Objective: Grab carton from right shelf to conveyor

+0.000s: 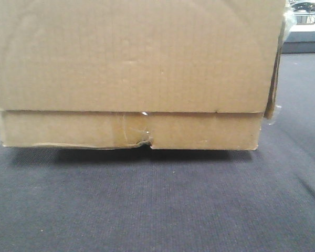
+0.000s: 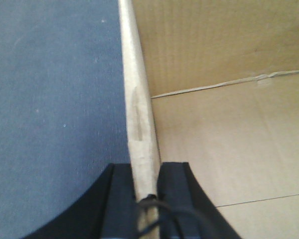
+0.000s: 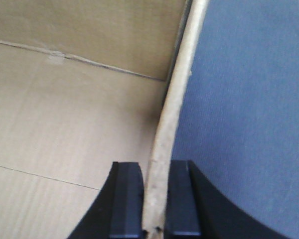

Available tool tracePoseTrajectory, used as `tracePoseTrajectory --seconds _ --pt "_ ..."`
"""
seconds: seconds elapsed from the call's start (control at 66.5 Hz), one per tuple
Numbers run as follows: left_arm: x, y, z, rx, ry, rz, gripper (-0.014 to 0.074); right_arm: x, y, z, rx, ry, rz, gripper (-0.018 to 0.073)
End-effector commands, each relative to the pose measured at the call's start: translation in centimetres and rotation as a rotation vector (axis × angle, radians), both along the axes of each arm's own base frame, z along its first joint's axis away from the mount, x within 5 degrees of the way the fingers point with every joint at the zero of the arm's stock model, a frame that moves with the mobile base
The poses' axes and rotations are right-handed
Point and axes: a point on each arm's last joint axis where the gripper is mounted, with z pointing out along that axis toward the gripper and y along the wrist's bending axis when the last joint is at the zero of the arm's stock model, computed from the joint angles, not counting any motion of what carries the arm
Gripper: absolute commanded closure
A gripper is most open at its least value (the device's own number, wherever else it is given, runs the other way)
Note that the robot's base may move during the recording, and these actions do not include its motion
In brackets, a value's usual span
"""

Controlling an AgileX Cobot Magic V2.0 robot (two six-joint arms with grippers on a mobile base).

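Exterior front-facing, carton (image 1: 131, 63) edge near open conveyor (image 1: 157, 205), left gripper (image 2: 147, 174), right gripper (image 3: 154, 172) clamping its walls

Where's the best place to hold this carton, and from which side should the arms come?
Take the carton by the top edges of its two opposite side walls, from above. It is open-topped and its walls are thin and upright, so one finger goes inside, one outside, as the left gripper and right gripper pinch it now.
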Motion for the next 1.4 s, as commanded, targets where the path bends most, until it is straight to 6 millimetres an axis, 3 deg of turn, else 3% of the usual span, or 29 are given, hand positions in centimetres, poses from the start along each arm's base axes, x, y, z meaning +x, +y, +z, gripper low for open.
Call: tracePoseTrajectory --seconds 0.0,0.181,0.271,0.526,0.647,0.692,0.782,0.933,0.993,1.143,1.384 --pt "0.2 -1.0 0.4 -0.063 -0.068 -0.050 0.0424 0.1 0.6 0.9 0.058 -0.071 0.020 0.0505" --pt "0.2 -0.9 0.4 -0.056 -0.069 -0.047 0.0085 0.0 0.6 0.9 0.049 -0.051 0.020 -0.0012" --pt "-0.2 -0.7 0.9 -0.058 -0.069 -0.042 -0.0020 -0.4 0.4 1.5 0.046 -0.045 0.019 -0.0010" --pt "-3.3 1.2 5.1 -0.061 -0.156 -0.037 -0.0013 -2.8 -1.2 6.8 0.099 -0.164 0.008 -0.0010" --pt "-5.0 3.2 7.1 -0.041 -0.184 -0.020 0.0021 -4.2 -3.7 8.9 0.105 -0.188 -0.041 0.0054" --pt "-5.7 4.4 7.7 -0.040 -0.196 0.001 0.0082 -4.7 -4.9 9.4 0.100 -0.186 -0.070 0.0115" --pt "-6.9 6.6 8.4 -0.054 -0.215 0.034 0.0220 -5.0 -7.7 9.6 0.076 -0.154 -0.148 0.0319" --pt "-8.9 9.8 7.7 -0.083 -0.206 0.084 0.0536 -5.7 -11.3 8.6 0.056 -0.134 -0.251 0.0641" --pt "-9.8 10.7 7.0 -0.086 -0.210 0.108 0.0636 -6.0 -12.4 7.5 0.049 -0.120 -0.284 0.0635" --pt "-12.0 12.4 3.6 -0.078 -0.207 0.164 0.0596 -7.4 -13.7 4.3 0.030 -0.100 -0.314 0.0629" --pt "-16.4 12.3 -2.0 -0.079 -0.233 0.152 0.0598 -11.3 -14.0 -1.1 0.015 -0.127 -0.285 0.0628"
